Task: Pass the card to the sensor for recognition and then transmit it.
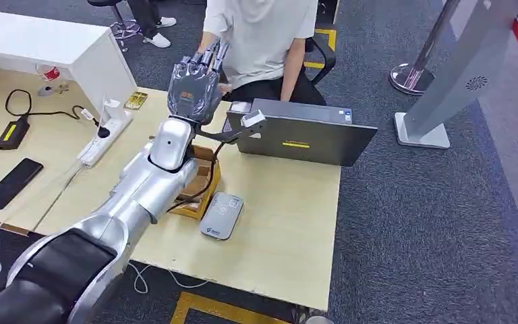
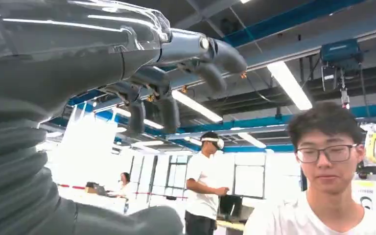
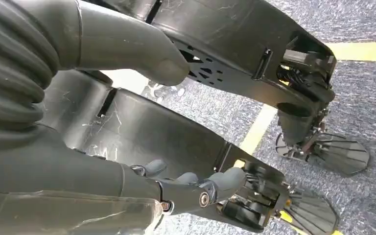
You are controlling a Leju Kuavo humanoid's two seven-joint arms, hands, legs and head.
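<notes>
My left hand (image 1: pixel 194 86) is raised high over the far side of the table, fingers spread and pointing up toward a seated person (image 1: pixel 260 40) in a white shirt. In the left wrist view the fingers (image 2: pixel 176 73) and thumb (image 2: pixel 127 220) stand apart with nothing between them, and the person's face is close ahead. A grey card sensor (image 1: pixel 221 214) lies flat on the table beside a small wooden box (image 1: pixel 202 189), below my forearm. My right hand (image 3: pixel 142 122) hangs by my side, fingers loosely apart and empty.
A dark laptop (image 1: pixel 303 131) stands open on the wooden table (image 1: pixel 283 223) in front of the person. A power strip (image 1: pixel 104 138), a charger (image 1: pixel 13 131) and a black phone (image 1: pixel 12 182) lie at the left. A grey stand (image 1: pixel 445 88) rises at the right on carpet.
</notes>
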